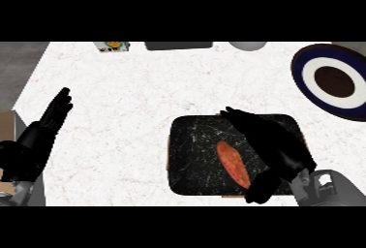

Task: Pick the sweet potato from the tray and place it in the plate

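Right hand (275, 147) shows nearest, coming in from five o'clock over the tray (193, 145), its fingers straight and fairly wide, holding nothing. Just beside it, toward nine o'clock of the palm, the sweet potato (233, 163) lies on the dark tray surface, near the tray's middle. Its long axis runs from about eleven o'clock down to five o'clock, roughly parallel to the hand's own line, so the fingers sit alongside it rather than across it; whether they touch it I cannot tell. By my judgement the grasp is not yet made, and the hand must shift toward nine o'clock and curl round the sweet potato. From the tray, the plate (303, 72) lies at two o'clock, well apart, at the counter's (143, 97) edge. Left hand (53, 116) rests open at nine o'clock, much farther off.
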Available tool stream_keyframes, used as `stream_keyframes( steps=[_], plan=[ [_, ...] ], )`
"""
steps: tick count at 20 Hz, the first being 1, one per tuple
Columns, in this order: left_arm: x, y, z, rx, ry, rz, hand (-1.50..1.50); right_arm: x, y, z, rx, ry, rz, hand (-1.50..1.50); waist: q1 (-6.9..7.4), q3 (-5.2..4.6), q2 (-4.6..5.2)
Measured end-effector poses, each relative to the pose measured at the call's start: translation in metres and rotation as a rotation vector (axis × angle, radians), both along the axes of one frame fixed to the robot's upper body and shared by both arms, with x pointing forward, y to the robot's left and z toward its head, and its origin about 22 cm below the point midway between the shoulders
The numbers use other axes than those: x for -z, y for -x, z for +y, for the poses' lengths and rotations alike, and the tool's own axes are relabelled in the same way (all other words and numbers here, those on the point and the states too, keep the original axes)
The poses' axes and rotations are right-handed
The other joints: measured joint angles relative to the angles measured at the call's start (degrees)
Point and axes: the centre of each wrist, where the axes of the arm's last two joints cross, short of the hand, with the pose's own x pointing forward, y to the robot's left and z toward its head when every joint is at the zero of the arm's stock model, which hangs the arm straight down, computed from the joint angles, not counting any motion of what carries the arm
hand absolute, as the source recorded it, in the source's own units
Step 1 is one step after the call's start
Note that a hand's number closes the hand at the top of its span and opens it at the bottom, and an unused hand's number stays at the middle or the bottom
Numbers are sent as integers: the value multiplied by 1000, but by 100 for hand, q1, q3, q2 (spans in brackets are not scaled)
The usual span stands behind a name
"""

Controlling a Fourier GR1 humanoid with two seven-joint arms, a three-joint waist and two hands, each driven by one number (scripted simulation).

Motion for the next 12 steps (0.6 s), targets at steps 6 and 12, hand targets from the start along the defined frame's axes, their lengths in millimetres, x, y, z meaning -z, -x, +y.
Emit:
stream_keyframes(
  steps=[6,12],
  plan=[
    [0,-6,-5,8,3,-6,0,6,-4,6,8,48,63,-150,69,13,5],
    [2,-10,-6,16,7,-10,0,23,-9,11,12,131,123,-150,117,14,12]
  ],
)
